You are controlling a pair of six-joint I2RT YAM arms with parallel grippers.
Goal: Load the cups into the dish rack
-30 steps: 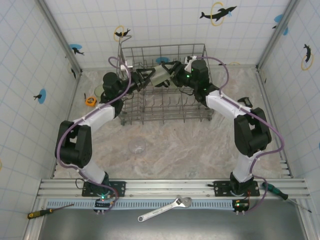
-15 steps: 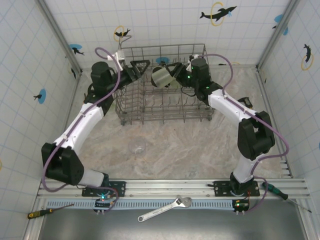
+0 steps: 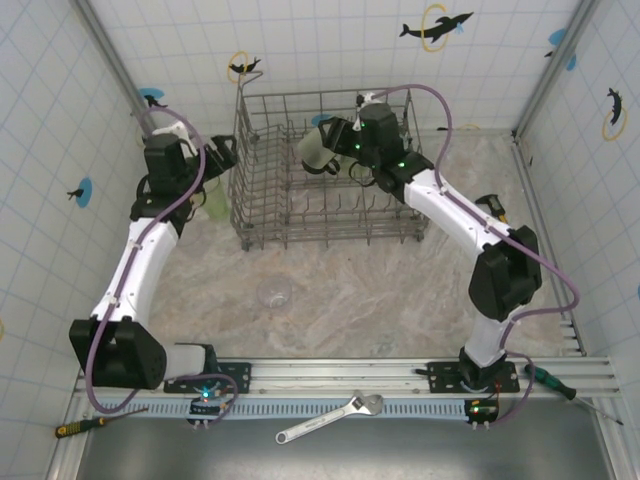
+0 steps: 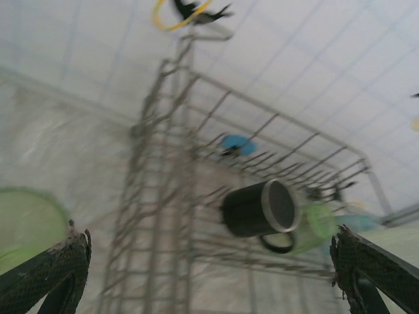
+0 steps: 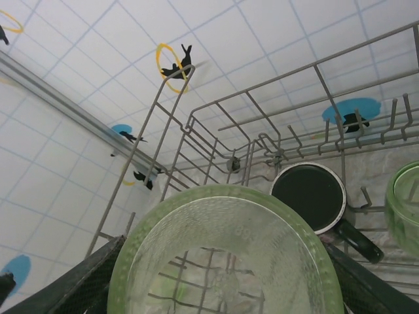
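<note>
Whereas a second ago both grippers were met at one cup above the dish rack (image 3: 330,236), the left arm is now seen swung away to the left, outside the rack's left wall. The left gripper (image 3: 220,155), which was then partly closed, has been spread to its widest; nothing is held between its fingers or touched by them. The light-green cup (image 5: 226,255) has been left to the right gripper (image 3: 322,148) alone and has been lifted a little. It is clamped between the right fingers, which are pressed against its two sides, and is held above the tines, its mouth turned towards the wrist camera.

Inside the rack a black mug (image 5: 308,196) is laid on its side, and a second green cup (image 4: 315,226) is set just beside it. Outside the rack, a third green cup (image 3: 217,203) is stood on the table (image 3: 350,300) near the left wall, below the left gripper, and a clear cup (image 3: 274,292) is stood in front of the rack, well apart from both grippers
</note>
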